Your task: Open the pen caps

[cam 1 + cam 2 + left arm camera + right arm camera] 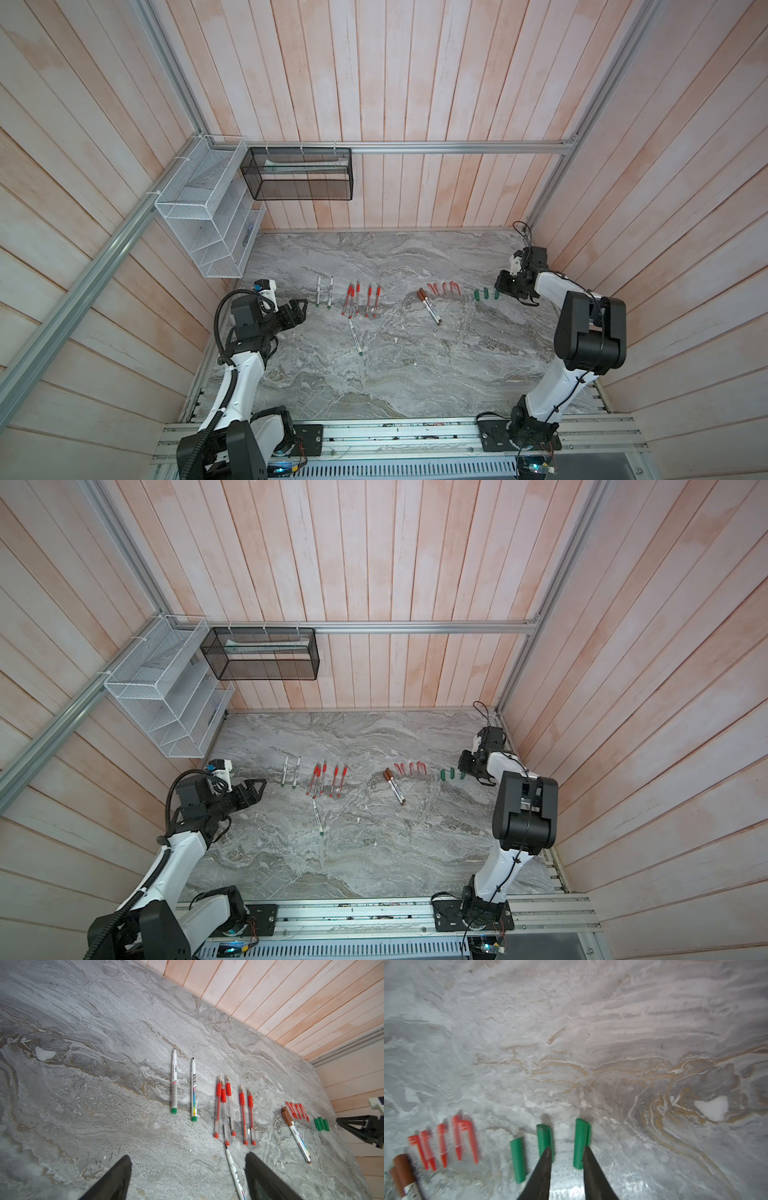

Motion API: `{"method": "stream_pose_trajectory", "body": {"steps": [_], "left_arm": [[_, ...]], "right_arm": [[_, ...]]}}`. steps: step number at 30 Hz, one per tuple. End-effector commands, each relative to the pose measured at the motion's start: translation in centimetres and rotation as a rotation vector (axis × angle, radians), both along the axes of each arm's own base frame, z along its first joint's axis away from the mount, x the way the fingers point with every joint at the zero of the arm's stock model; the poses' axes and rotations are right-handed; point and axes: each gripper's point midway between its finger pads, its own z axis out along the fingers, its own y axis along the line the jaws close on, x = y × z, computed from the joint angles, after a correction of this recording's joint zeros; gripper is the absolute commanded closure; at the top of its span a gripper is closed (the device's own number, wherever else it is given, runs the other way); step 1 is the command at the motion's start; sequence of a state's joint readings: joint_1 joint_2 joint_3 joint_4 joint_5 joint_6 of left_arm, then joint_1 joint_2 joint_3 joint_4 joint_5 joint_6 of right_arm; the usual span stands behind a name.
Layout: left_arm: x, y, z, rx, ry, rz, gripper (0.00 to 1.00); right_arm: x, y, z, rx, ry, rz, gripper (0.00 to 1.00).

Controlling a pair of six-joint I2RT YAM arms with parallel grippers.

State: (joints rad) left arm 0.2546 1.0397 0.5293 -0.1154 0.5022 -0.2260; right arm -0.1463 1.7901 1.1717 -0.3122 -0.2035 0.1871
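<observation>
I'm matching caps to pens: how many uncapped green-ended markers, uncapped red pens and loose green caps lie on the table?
Green-ended markers: 3
Red pens: 5
Green caps: 3
Total: 11

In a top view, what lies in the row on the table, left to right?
Two white markers with green ends, five red-grip clear pens, brown-capped white marker, slim red caps, three stubby green caps.
</observation>
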Motion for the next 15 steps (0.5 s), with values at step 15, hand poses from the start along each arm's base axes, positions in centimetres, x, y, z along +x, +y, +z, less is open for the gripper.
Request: {"method": "stream_pose_trajectory", "body": {"steps": [15], "left_arm": [[1.2, 0.9, 1.0, 0.087, -0.027, 0.02, 0.0]], "right_arm": [[-4.3, 21.4, 4.1, 0.005, 0.003, 0.44, 0.67]]}}
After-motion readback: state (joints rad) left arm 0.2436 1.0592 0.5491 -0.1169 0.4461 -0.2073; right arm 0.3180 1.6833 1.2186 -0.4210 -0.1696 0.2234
